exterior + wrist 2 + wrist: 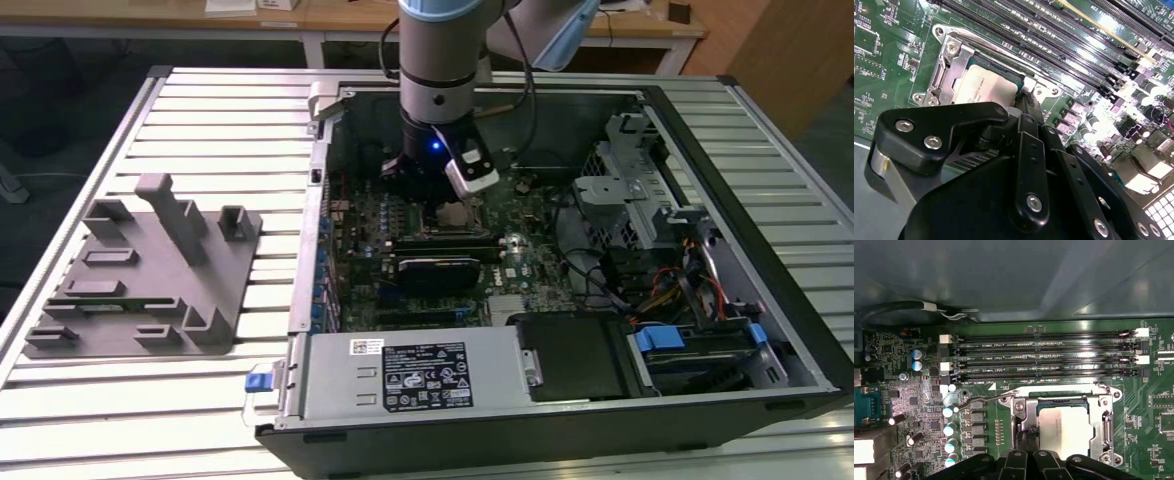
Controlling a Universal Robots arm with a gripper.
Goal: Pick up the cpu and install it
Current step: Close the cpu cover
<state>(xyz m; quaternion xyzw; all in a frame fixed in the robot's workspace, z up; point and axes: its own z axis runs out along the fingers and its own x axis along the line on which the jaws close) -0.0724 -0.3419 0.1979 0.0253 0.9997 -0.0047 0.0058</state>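
Observation:
The cpu (1066, 427) is a flat square chip with a silvery top. It lies flat inside the metal-framed socket (1106, 426) on the green motherboard. In the second wrist view the cpu (985, 86) shows just past my black fingers, inside the socket frame (948, 64). My gripper (1027, 436) (1024, 102) is shut, its two fingertips pressed together at one edge of the cpu. Nothing shows pinched between them. In the exterior view the gripper (447, 198) hangs inside the open computer case, right above the socket.
Several memory slots (1044, 360) run beside the socket, and its wire lever (981, 401) sticks out sideways. A grey fixture block (147, 270) stands on the slatted table at the exterior view's left. The power supply (414, 372), drive cage (641, 190) and cables (667, 290) crowd the case.

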